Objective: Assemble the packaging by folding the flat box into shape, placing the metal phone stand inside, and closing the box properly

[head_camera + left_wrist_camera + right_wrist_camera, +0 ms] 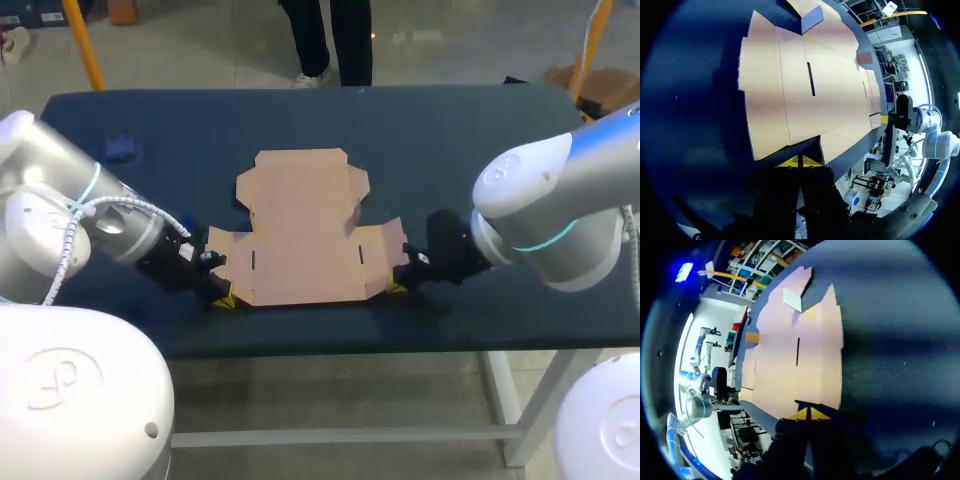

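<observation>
A flat, unfolded brown cardboard box (300,235) lies in the middle of the dark blue table (480,130), with its flaps spread and a slit near each side. My left gripper (224,299) is low at the box's front left corner. Its yellow tips are pressed together right at the cardboard's edge (790,142), as the left wrist view (799,161) shows. My right gripper (397,288) mirrors it at the front right corner, shut, with its tips (808,414) right at the cardboard's edge. Neither holds the cardboard. I see no metal phone stand that I can identify.
A small dark blue object (120,150) lies on the table at the far left; what it is I cannot tell. The table's front edge runs close behind both grippers.
</observation>
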Available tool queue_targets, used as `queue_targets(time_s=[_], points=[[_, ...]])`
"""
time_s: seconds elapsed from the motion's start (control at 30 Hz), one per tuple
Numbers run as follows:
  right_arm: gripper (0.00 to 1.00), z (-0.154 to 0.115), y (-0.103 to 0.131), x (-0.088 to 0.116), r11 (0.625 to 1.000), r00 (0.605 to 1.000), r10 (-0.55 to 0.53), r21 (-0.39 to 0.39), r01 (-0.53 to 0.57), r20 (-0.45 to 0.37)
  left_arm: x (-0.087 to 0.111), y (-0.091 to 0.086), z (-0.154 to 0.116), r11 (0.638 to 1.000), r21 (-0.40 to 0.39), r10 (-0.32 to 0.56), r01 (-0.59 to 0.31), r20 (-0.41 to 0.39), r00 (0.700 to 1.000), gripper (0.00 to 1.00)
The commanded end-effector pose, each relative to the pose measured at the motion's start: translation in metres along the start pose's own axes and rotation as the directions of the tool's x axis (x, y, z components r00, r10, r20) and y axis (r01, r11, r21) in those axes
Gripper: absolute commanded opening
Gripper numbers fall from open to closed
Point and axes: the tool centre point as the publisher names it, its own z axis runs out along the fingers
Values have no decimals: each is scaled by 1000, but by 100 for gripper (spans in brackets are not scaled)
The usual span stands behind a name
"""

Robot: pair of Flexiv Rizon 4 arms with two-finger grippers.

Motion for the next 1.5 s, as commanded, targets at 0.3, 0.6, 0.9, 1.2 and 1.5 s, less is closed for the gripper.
queue_targets(time_s=[0.3,0.6,0.9,1.2,1.5], points=[[0,0,4,1,1000,1000,-3,23,3,-8,8,-2,-9,1000,0,-1,1,71,997,0],[0,3,6,8,998,999,-16,65,13,40,17,-4,-5,1000,-23,21,-18,119,993,0],[0,4,7,11,996,997,-18,87,12,79,20,-6,-5,999,-32,31,-27,135,990,0],[0,7,7,18,996,989,-21,87,9,143,25,-8,-2,998,-44,46,-40,156,987,0],[0,12,5,24,996,981,-26,85,9,194,31,-9,4,997,-54,64,-56,165,984,0]])
